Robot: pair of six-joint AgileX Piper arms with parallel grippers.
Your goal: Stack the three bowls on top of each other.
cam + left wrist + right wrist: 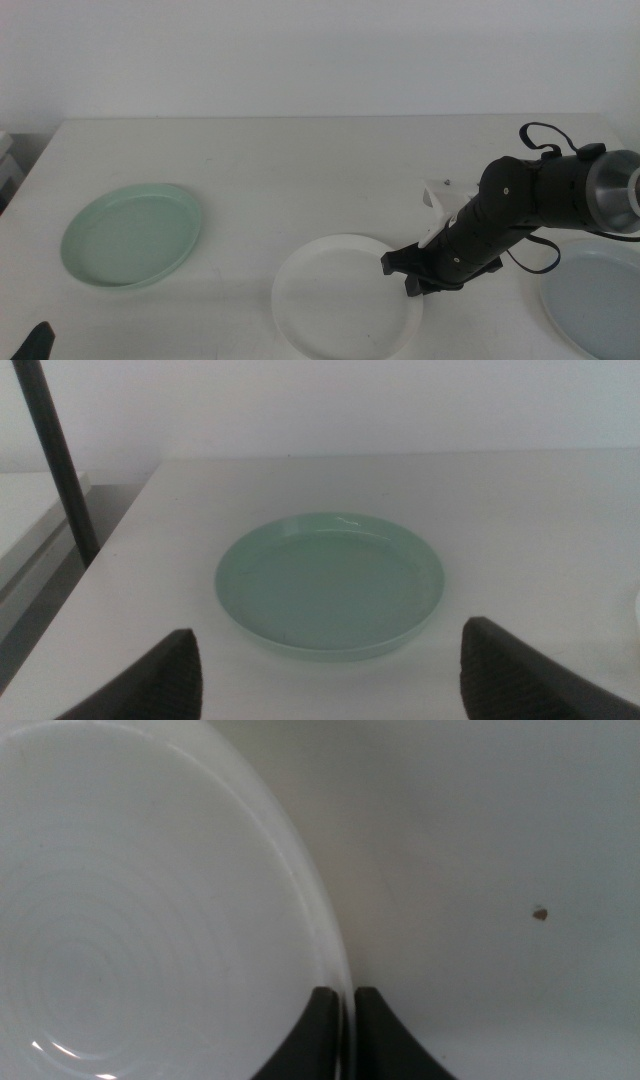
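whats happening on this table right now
The right gripper is clamped on the rim of the cream-white bowl near the table's front middle. The mint green bowl sits alone to the left, and the grey-blue bowl lies at the right edge, partly out of view. The left gripper waits open at the bottom left corner, facing the green bowl. Nothing is stacked yet.

No legible text or labels
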